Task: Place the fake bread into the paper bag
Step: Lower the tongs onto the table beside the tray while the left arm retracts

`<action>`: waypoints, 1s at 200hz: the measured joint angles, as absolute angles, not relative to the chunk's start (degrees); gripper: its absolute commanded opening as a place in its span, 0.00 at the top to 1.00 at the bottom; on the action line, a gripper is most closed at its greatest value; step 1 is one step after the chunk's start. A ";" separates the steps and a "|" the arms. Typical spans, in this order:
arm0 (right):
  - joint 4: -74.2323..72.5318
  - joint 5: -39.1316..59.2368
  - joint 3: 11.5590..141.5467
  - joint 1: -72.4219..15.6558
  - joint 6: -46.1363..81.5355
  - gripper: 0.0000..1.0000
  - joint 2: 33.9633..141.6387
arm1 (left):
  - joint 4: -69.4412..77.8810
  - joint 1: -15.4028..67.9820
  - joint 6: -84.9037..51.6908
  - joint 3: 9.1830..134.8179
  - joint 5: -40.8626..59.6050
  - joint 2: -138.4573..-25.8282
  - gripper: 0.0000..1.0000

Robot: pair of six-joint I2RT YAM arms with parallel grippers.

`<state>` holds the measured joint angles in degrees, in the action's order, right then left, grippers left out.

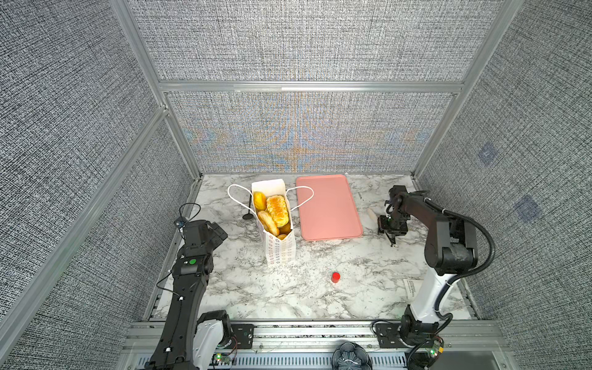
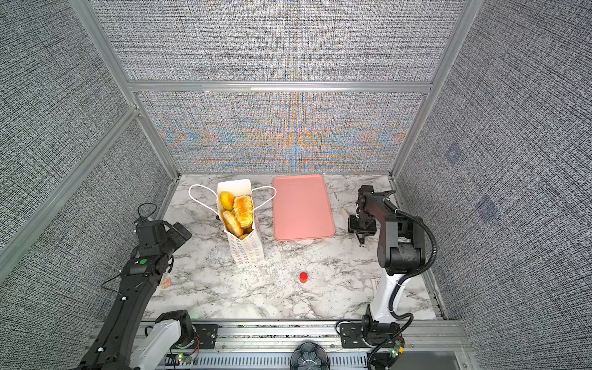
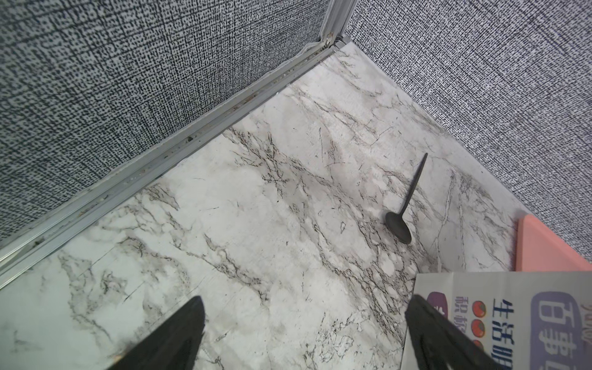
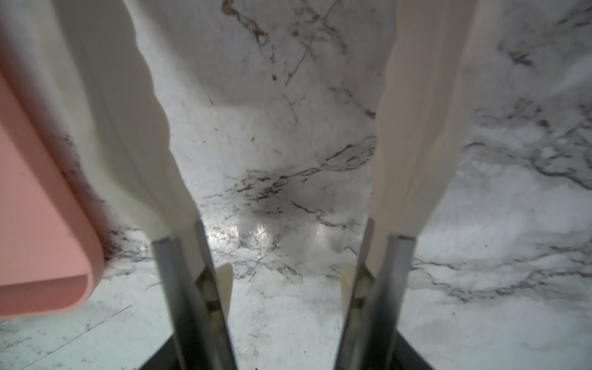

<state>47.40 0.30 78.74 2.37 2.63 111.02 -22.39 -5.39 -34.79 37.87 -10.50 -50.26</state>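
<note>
The paper bag (image 1: 279, 253) (image 2: 246, 253) stands upright and open at the table's middle left, its cord handles splayed to both sides. Several pieces of fake bread (image 1: 272, 213) (image 2: 237, 211) fill its mouth, a braided piece (image 1: 278, 206) on top. No bread shows on the table. My left gripper (image 1: 217, 232) (image 3: 306, 307) hangs open left of the bag, with nothing between its fingers. My right gripper (image 1: 389, 226) (image 4: 285, 358) is low over the table right of the tray, part open around metal tongs (image 4: 400, 144) with cream tips. The tongs stand spread and empty.
A flat pink tray (image 1: 328, 208) (image 4: 35, 208) lies right of the bag. A small red cylinder (image 1: 335, 277) stands at the front middle. A black spoon (image 1: 248, 211) (image 3: 400, 224) lies left of the bag. The bag's printed side (image 3: 512, 320) is by my left gripper. Fabric walls enclose three sides.
</note>
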 measured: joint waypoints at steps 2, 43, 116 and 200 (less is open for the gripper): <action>47.40 0.30 78.74 2.37 2.66 0.35 111.07 | -22.39 -5.39 -34.79 37.87 -10.50 -50.26 0.01; 47.37 0.36 78.54 2.59 2.98 0.30 111.37 | -22.39 -5.39 -34.79 37.87 -10.50 -50.26 0.01; 47.22 0.32 77.03 2.63 3.99 0.16 110.02 | -22.22 -5.39 -34.74 37.47 -10.52 -50.59 0.01; 46.85 0.01 72.31 2.63 4.84 0.01 105.82 | -20.64 -5.39 -34.50 36.71 -10.52 -50.68 0.01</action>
